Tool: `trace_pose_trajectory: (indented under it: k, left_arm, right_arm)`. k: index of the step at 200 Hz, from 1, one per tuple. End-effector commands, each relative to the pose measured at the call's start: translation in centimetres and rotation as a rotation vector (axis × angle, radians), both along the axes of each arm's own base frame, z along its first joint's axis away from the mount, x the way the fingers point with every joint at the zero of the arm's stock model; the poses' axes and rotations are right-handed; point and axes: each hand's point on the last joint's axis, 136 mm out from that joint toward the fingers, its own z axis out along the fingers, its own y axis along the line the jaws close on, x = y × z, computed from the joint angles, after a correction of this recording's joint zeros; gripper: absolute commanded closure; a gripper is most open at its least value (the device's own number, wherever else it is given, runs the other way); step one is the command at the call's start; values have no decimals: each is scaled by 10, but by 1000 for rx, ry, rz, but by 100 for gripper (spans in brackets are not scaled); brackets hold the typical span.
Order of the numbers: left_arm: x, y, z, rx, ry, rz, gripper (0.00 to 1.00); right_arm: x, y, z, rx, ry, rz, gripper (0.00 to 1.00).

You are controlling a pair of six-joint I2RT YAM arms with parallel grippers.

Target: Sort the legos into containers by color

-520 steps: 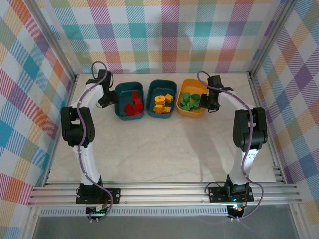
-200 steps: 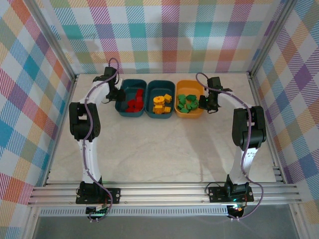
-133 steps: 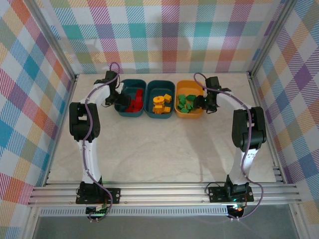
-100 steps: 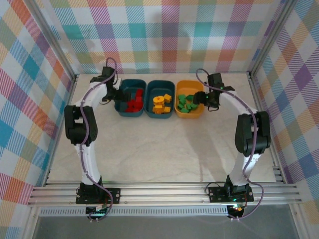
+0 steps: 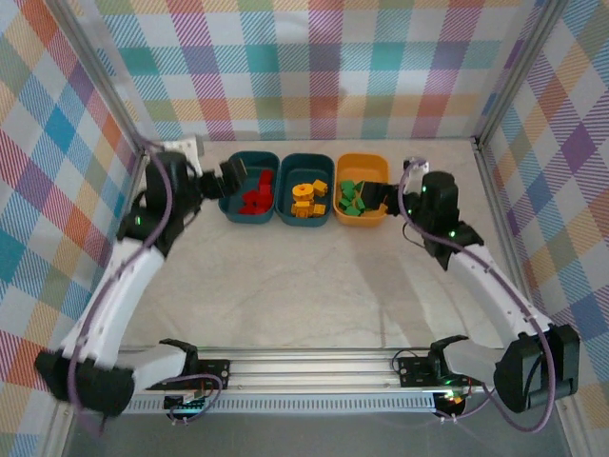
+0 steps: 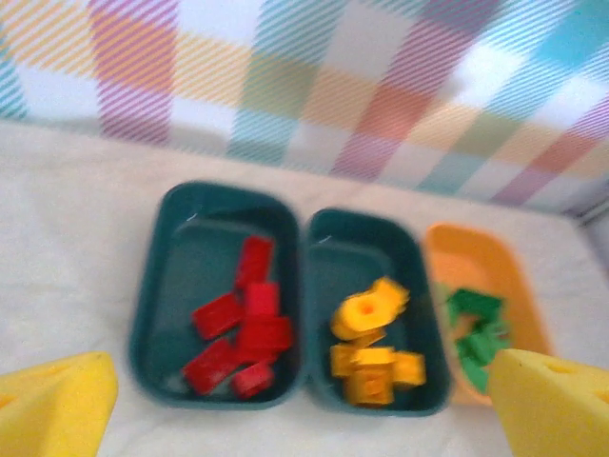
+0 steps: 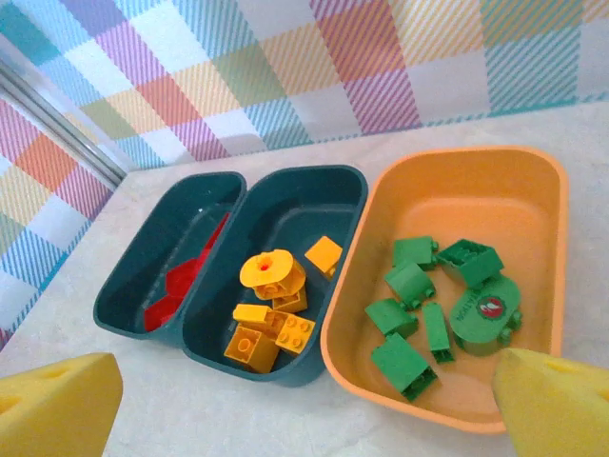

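Top external: looks down from high behind the near edge over the whole table [image 5: 314, 286] to the plaid back wall [image 5: 314, 76]. Left wrist: faces forward and down, near the left teal tub [image 6: 190, 257], middle teal tub [image 6: 357, 252] and orange tub [image 6: 471, 257]. Right wrist: sits closer, angled from the right. Shares all three tubs across views.

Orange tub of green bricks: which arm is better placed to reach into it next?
Right, probably: the right gripper sits open at the orange tub's edge; the left gripper is beside the far teal tub.
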Motion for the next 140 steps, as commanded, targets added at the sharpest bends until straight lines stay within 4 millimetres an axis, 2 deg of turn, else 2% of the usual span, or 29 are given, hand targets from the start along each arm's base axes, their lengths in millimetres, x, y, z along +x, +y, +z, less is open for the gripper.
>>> trace_pose_trajectory:
  k: [1, 26, 41, 52, 63, 79, 104, 114, 134, 140]
  left_arm:
    - [5, 19, 0, -86, -161, 176, 0]
    - [4, 35, -46, 99, -182, 218, 0]
    - [1, 27, -76, 291, -261, 111, 0]
    - [-5, 19, -108, 455, -282, 1, 0]
    - [-4, 29, -137, 536, -226, 20, 0]
    - [0, 37, -169, 571, -144, 6, 0]
    - [8, 45, -201, 512, -108, 40, 0]
    - [11, 56, -214, 452, -98, 89, 0]
    - [17, 65, -226, 407, -119, 117, 0]
    - [19, 66, -228, 397, -120, 118, 0]
  right_arm:
    - [14, -13, 21, -53, -212, -61, 0]
    - [14, -27, -22, -308, -253, -51, 0]
    - [12, -33, -56, -428, -266, -8, 0]
    - [11, -38, -78, -438, -243, -5, 0]
    - [10, -40, -94, -436, -205, 15, 0]
    - [9, -41, -114, -468, -171, 46, 0]
    - [14, -47, -122, -507, -160, 44, 0]
    - [14, -50, -125, -497, -146, 43, 0]
    - [12, -61, -143, -469, -141, 14, 0]
    - [13, -64, -142, -453, -179, 2, 0]
